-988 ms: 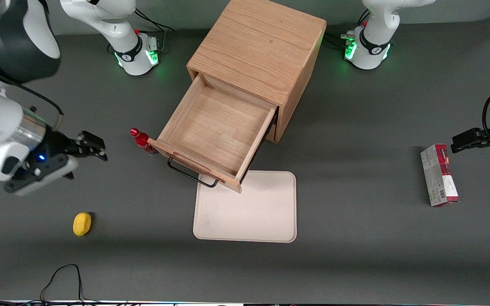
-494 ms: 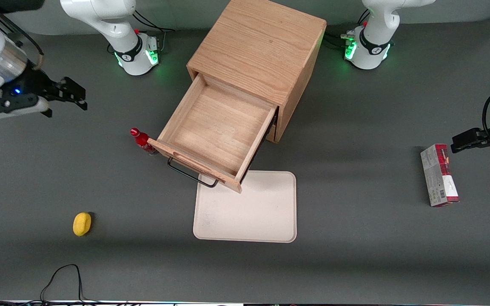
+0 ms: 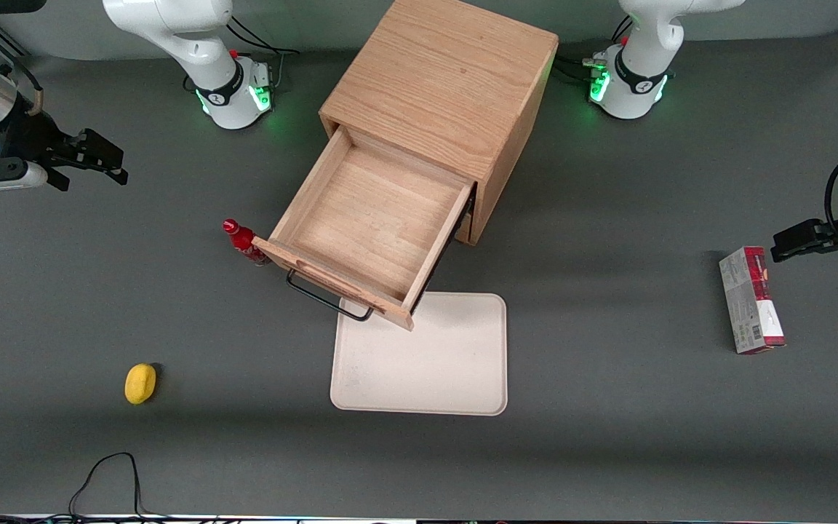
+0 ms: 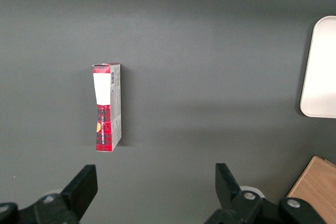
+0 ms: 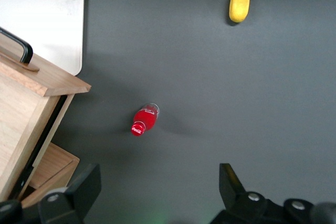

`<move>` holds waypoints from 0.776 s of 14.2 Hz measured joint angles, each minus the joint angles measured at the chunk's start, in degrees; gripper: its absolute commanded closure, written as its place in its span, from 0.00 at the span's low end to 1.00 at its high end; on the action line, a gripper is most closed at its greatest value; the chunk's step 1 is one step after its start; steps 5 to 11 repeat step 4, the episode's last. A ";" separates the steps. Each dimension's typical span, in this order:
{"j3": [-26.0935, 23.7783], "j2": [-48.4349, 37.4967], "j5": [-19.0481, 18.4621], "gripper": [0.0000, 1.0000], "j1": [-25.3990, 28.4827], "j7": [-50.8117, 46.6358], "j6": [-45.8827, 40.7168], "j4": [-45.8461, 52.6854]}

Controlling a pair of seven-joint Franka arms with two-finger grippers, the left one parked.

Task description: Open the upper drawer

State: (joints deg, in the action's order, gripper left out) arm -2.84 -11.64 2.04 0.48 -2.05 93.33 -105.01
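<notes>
The upper drawer [image 3: 368, 225] of the cube-shaped oak cabinet [image 3: 448, 80] stands pulled far out and is empty inside. Its black bar handle [image 3: 328, 298] faces the front camera and overhangs the white tray. The drawer's front corner and handle end also show in the right wrist view [image 5: 31, 72]. The lower drawer is mostly hidden beneath it; a corner shows in the right wrist view [image 5: 52, 169]. My gripper [image 3: 102, 161] is open and empty, raised high above the table toward the working arm's end, well away from the cabinet.
A red bottle [image 3: 243, 241] stands beside the drawer front. A yellow lemon [image 3: 140, 383] lies nearer the front camera. A white tray [image 3: 423, 356] lies in front of the drawer. A red and white box [image 3: 751, 300] lies toward the parked arm's end.
My gripper has risen and drawn away from the drawer toward the working arm's end of the table. The drawer has not moved.
</notes>
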 measured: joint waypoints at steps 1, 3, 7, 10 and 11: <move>-0.01 0.23 0.00 0.00 0.00 -0.29 0.04 0.07; -0.04 0.70 0.00 0.00 0.02 -0.49 0.11 0.40; -0.05 0.85 0.00 0.00 0.02 -0.50 0.11 0.64; -0.05 0.85 0.00 0.00 0.02 -0.50 0.11 0.64; -0.05 0.85 0.00 0.00 0.02 -0.50 0.11 0.64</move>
